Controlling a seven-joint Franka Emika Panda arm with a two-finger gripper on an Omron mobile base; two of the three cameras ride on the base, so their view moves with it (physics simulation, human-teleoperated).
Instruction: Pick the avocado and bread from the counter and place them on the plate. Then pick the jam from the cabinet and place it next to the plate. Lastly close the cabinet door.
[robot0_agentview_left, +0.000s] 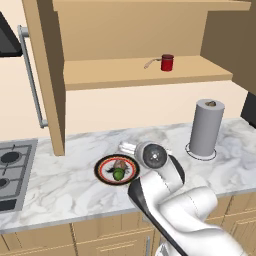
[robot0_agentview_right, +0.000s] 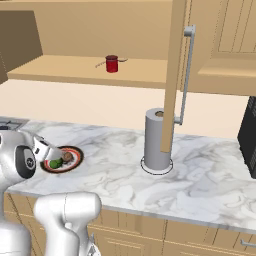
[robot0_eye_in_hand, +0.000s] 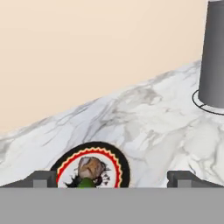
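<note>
My own arm hides part of the plate (robot0_agentview_left: 102, 170) from the right base view, and the avocado (robot0_eye_in_hand: 86, 183) is cut off low in the hand view. My gripper (robot0_eye_in_hand: 113, 179) is spread wide, empty, just above the plate holding avocado and bread (robot0_eye_in_hand: 92, 166). The jam (robot0_agentview_left: 167, 63) sits on the cabinet (robot0_agentview_left: 130, 75) shelf, well apart. No writing is legible.

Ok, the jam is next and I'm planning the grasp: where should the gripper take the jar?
Grip the jam around its round sides, coming straight in from the cabinet's open front: it stands upright on the shelf, with a thin spoon-like thing behind it.
</note>
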